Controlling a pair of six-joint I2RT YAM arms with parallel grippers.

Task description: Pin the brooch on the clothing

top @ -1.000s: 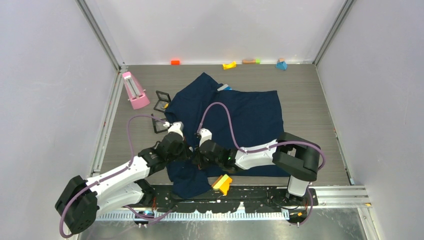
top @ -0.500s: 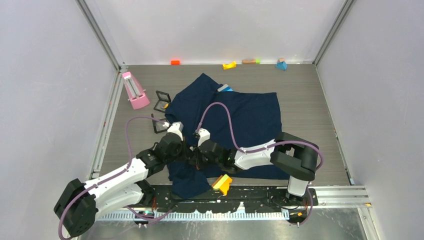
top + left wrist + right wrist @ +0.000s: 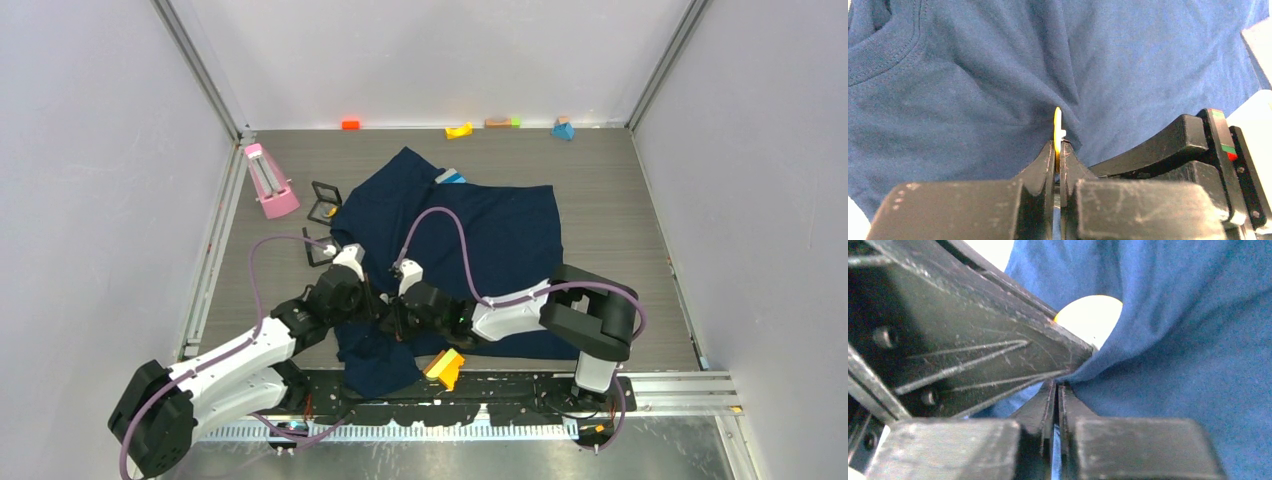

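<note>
Left gripper [image 3: 1058,148] clamped on brooch [image 3: 1057,125], edge-on vs T-shirt [image 3: 973,75] fold, near-left; my right gripper [image 3: 1057,388] is just opening beside that fold, so I reckon any fabric tug twists brooch out.

From above and behind the arm bases we look down on the whole table [image 3: 620,200], with the bases at six o'clock. Our wrist cameras sit very close to the clothing [image 3: 973,75], each looking along its own fingers [image 3: 1043,170]. Both share the brooch [image 3: 1057,125]: edge-on at centre in the left view, face-on toward one o'clock in the right.
</note>
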